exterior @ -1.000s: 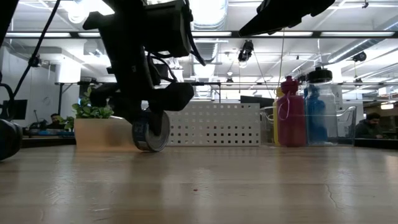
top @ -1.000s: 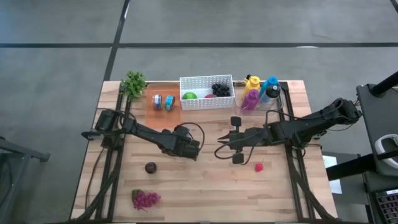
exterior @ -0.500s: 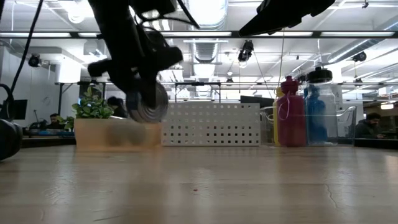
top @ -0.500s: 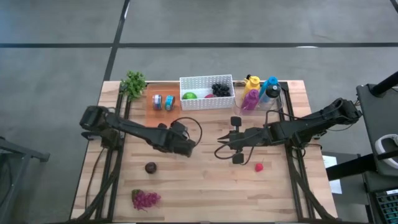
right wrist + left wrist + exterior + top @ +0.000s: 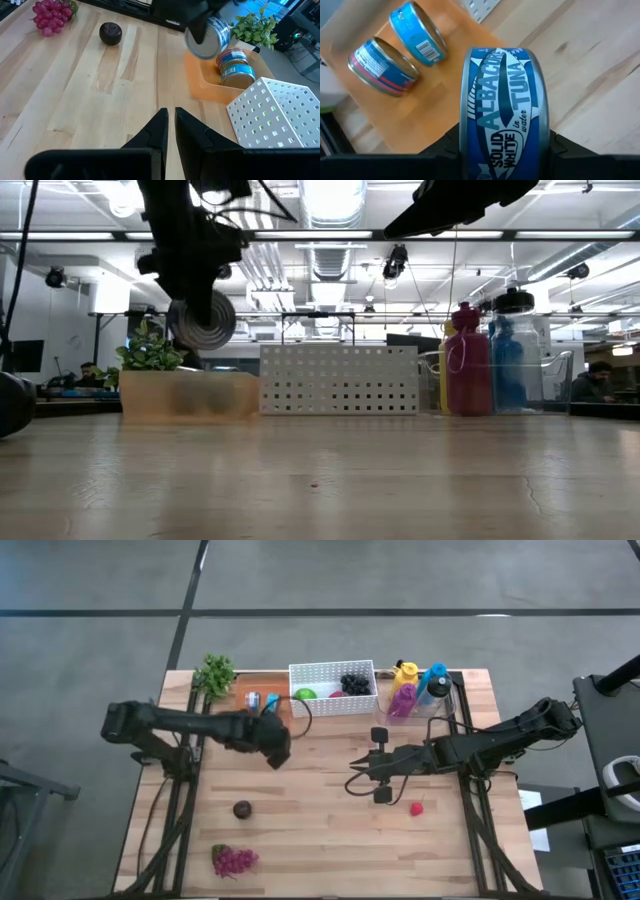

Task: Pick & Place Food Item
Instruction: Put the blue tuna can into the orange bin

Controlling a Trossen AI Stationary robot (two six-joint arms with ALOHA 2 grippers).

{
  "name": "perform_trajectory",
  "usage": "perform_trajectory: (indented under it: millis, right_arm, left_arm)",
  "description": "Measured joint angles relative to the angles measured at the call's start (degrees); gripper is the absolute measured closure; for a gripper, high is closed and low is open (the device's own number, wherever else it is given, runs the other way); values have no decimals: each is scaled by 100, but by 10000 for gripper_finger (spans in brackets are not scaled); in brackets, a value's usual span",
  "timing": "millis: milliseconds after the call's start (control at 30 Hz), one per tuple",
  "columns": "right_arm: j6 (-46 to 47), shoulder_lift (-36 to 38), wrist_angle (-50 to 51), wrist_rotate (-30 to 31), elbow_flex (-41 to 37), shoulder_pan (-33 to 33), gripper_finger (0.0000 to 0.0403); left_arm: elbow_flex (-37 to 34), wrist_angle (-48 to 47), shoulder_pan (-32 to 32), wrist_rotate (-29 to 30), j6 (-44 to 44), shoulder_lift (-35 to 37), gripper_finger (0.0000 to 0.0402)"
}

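High view: the left gripper (image 5: 272,745) grasps a tuna can (image 5: 270,700) in the air at the near edge of the orange tray (image 5: 243,710), which already carries two cans (image 5: 252,701), while the right gripper (image 5: 352,780), clenched and empty, waits well to the tray's right over the worktop (image 5: 320,840). Low view and left wrist view: the can hangs above the tray, on edge between the fingers, so pickup looks done and only lowering and release remain.

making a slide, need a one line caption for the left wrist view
Left gripper holds an albacore tuna can on edge above the orange tray, where two cans already lie.
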State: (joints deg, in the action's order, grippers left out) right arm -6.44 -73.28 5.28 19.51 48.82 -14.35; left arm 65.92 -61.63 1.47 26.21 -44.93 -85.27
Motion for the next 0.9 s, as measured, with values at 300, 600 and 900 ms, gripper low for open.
perform_trajectory:
  millis: [300, 600, 900]
  right_arm:
    - [0, 0, 0, 0, 0, 1, 374]
    - [0, 0, 1, 0, 0, 2, 374]
    - [0, 0, 2, 0, 0, 2, 374]
  left_arm:
    - [-281, 108, -1240, -690, 2139, 81, 271]
    - [-507, 710, -1904, -1098, 4082, 68, 271]
    - [-963, 1061, -2203, -1395, 4884, 68, 271]
